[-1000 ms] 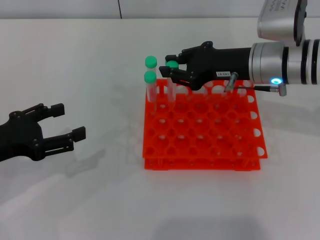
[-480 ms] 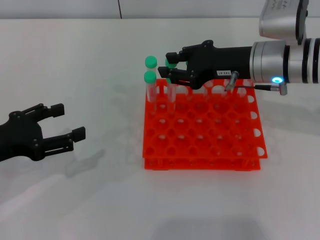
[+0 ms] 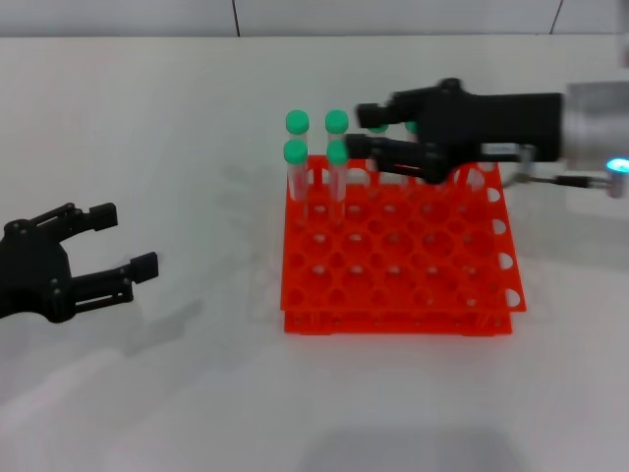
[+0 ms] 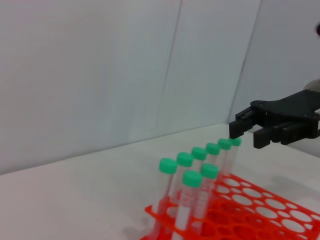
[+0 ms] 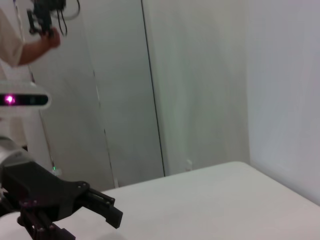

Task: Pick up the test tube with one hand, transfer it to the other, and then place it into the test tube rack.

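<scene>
Green-capped test tube (image 3: 337, 175) upright in orange rack (image 3: 398, 251), just beside right gripper (image 3: 366, 128), jaws apart; left gripper (image 3: 123, 240) idle, jaws apart

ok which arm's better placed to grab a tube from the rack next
Right, probably: the right pincer hovers open over the rack beside the green-capped tubes; the left pincer sits open over the table, apart from it.

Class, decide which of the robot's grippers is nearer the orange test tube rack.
Right. The right gripper hovers over the test tube rack's far edge; the left gripper sits open, well off to its left.
</scene>
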